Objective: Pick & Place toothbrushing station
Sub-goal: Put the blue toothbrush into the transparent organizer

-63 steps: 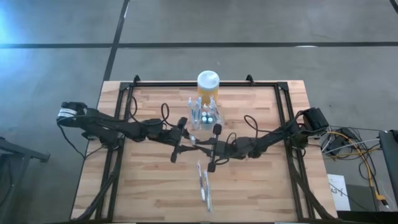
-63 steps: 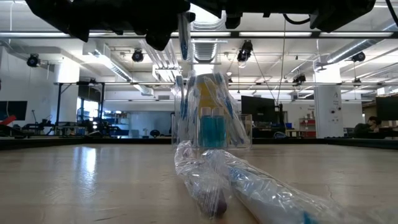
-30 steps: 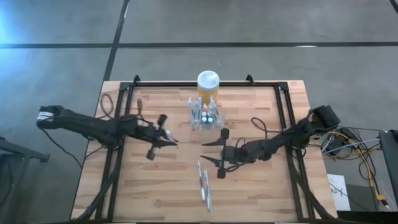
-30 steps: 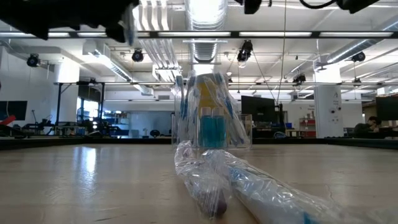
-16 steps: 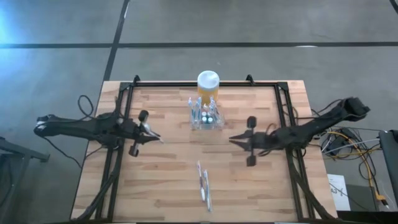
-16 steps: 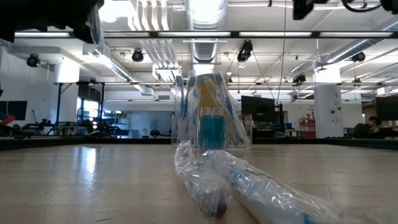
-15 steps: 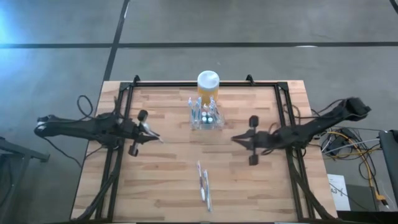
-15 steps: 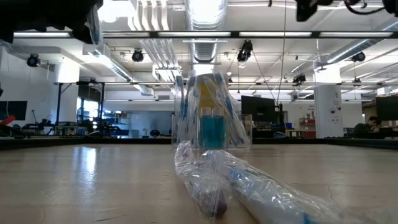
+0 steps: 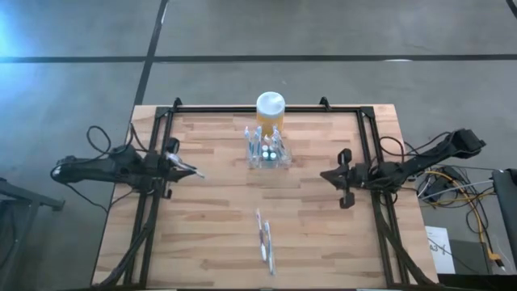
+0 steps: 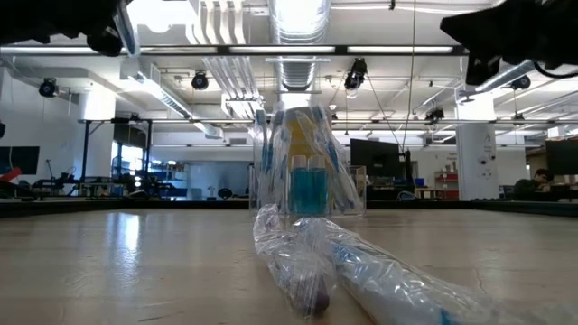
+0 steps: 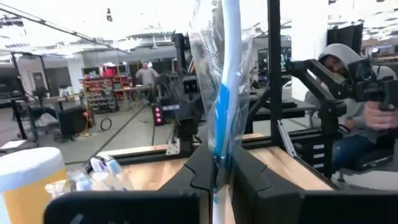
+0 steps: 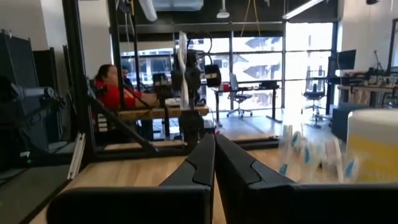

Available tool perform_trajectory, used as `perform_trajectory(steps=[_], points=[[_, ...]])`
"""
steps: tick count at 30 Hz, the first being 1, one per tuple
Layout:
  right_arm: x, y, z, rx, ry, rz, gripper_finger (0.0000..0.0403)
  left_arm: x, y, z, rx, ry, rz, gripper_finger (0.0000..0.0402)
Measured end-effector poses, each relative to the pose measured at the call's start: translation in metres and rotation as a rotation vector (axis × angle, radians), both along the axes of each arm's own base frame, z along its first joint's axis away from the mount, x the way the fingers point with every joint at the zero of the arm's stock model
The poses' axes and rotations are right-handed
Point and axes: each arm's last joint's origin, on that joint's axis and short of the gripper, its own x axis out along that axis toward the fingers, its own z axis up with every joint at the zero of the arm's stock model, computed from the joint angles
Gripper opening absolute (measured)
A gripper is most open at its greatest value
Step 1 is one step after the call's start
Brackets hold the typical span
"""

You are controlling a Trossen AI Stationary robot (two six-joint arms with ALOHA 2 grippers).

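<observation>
Risk: the wrapped toothbrush, pinched by the left gripper at the table's left edge, could swing or slip. The toothbrushing station stands centre-back, touching the yellow jar; its contents are hard to read. The right gripper, clenched empty, hangs near the right edge.

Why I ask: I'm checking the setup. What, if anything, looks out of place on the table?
Two wrapped toothbrushes lie flat near the table's front edge, apart from the clear holder in front of the yellow jar. The left gripper holds another wrapped toothbrush near the table's left side.
</observation>
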Motion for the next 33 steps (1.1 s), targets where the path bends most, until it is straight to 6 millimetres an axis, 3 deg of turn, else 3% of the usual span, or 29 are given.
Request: perform_trajectory(steps=[6, 22, 27, 33], points=[[-0.005, -0.002, -0.015, 0.023, -0.001, -0.006, 0.0008, -0.004, 0.003, -0.008, 0.021, 0.074, 0.081, 0.0024], [-0.005, -0.002, -0.016, 0.016, 0.007, -0.005, 0.0008, -0.004, 0.007, -0.009, 0.037, 0.09, 0.223, 0.0024], [-0.005, -0.004, -0.012, -0.025, -0.006, -0.075, 0.0008, 0.007, 0.008, -0.005, 0.066, 0.063, 0.258, 0.0024], [-0.004, -0.008, -0.006, 0.005, -0.002, -0.239, 0.0008, 0.03, 0.004, -0.001, 0.097, 0.006, 0.155, 0.0024]])
